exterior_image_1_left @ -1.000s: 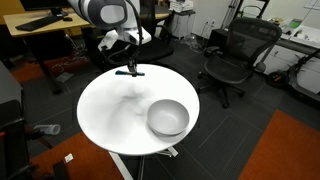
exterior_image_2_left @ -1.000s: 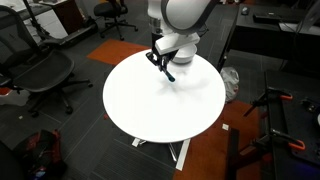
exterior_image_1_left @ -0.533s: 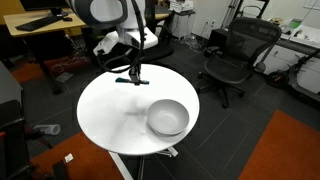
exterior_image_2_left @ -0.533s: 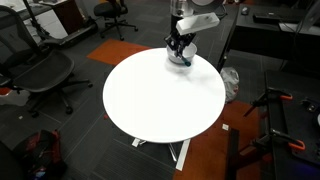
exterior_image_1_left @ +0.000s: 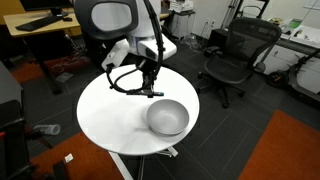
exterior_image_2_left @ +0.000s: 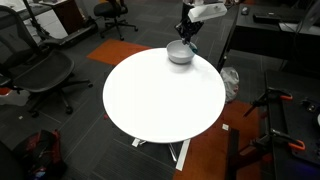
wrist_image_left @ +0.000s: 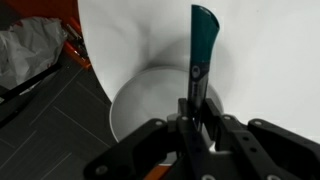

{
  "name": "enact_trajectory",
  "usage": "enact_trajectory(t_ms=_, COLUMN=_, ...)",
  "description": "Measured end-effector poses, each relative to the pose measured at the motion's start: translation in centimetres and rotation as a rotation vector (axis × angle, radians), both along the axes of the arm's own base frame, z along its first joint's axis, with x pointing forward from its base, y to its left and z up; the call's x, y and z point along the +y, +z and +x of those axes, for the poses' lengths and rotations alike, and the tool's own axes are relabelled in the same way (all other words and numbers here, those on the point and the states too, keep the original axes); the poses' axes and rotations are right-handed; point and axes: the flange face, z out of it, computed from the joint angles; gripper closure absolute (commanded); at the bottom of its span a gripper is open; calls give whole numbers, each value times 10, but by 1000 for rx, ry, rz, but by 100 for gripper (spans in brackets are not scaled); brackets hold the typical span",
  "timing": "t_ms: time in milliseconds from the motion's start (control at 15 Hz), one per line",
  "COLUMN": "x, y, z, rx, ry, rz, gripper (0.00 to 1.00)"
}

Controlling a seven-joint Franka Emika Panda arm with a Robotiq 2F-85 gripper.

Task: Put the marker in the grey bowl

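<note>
Now the gripper [exterior_image_1_left: 152, 88], half a second ago over the far edge of the round table [exterior_image_1_left: 105, 118], hangs above the rim of the single grey bowl [exterior_image_1_left: 168, 118] near the table's edge. Its fingers are clamped on the one marker [wrist_image_left: 198, 45], teal end jutting out.

- Single arm [exterior_image_1_left: 112, 18] bent over, wrist raised.
- Its gripper [wrist_image_left: 198, 108] points downward.
- Both fingers [wrist_image_left: 214, 118] clamped on the marker [wrist_image_left: 201, 45], which projects past the fingertips.
</note>
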Motion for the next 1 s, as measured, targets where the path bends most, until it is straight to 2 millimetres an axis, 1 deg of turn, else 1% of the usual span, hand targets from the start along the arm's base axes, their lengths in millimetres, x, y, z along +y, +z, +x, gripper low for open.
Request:
enact_trajectory(t_ms=200, x=-26, y=0, z=-4, rx=-3, ry=-8, rz=-4, gripper=95)
enact_trajectory(t_ms=333, x=-39, y=-4, z=-4, rx=-11, ry=-17, rz=3, gripper=95)
enact_trajectory(t_ms=533, x=-52, y=-19, z=3, rx=-35, ry=-43, rz=9, gripper=95)
enact_trajectory(t_ms=800, x=-62, y=-45, z=17, rx=-60, ry=-70, rz=3, gripper=95)
enact_trajectory(t_ms=867, x=-65, y=-50, z=20, rx=-63, ry=-77, rz=4, gripper=56)
enact_trajectory(t_ms=933, x=-69, y=-55, z=24, rx=-64, ry=-84, rz=5, gripper=55)
enact_trajectory(t_ms=1000, x=-72, y=-58, z=27, rx=-67, ry=-92, rz=5, gripper=49)
